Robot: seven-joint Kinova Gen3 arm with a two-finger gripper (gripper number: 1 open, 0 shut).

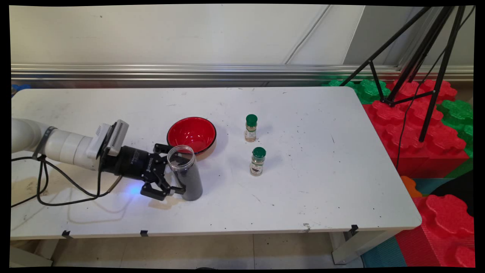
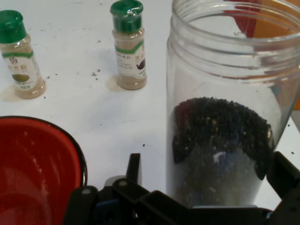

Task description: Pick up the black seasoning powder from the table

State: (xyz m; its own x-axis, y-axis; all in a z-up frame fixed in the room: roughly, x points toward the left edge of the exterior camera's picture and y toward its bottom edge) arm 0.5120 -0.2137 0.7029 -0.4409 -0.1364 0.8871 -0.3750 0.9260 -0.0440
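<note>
Where the arm reaches in low over the counter's [image 1: 310, 197] left side, the tool [image 1: 171, 170] is open around a clear plastic jar [image 1: 185, 172], one finger on the jar's far side and the other on its near side, low on the body. The jar has no lid, stands upright on the counter and is filled well over half with fine black grains. In the hand view the jar [image 2: 225, 117] fills the right half, its open threaded mouth at the top and the dark grains below, with the tool's [image 2: 206, 206] black linkage rising around its base.

A red bowl [image 1: 192, 133] with a black outside sits just behind the jar, toward the counter's far edge, so close that the jar's mouth overlaps its rim in the main view; whether they touch cannot be told. The bowl [image 2: 33, 173] looks empty and shows in the hand view's lower left.

Two small spice bottles with green caps stand upright near the counter's middle, well apart from the jar. The farther spice bottle [image 1: 251, 128] holds a pale powder; the nearer spice bottle [image 1: 258, 161] stands just toward the front edge from it, with a darker patch on its label. Black cables [image 1: 57, 189] hang from the arm onto the counter's left side.
</note>
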